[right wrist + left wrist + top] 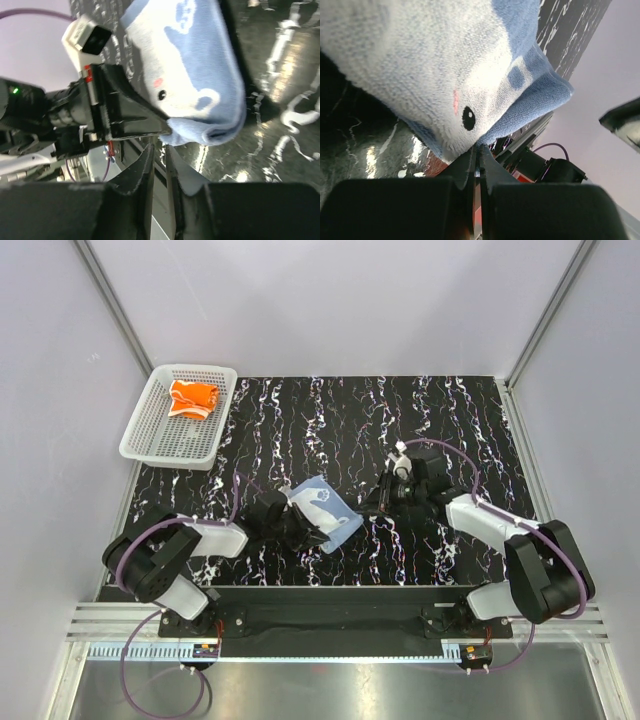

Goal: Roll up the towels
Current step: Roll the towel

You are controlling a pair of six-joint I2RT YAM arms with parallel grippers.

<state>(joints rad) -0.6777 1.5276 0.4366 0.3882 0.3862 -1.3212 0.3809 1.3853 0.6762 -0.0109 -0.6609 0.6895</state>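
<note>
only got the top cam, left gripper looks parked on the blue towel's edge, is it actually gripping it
Observer: Yes. The left wrist view shows the left gripper shut on the blue towel, pinching its edge.
Operator: right one holding anything
Observer: No. In its wrist view the right gripper has its jaws barely apart with nothing between them; the towel lies past their tips.
Operator: what's the white patch on it
Observer: A cartoon animal with a black eye and a pink cheek.
</note>
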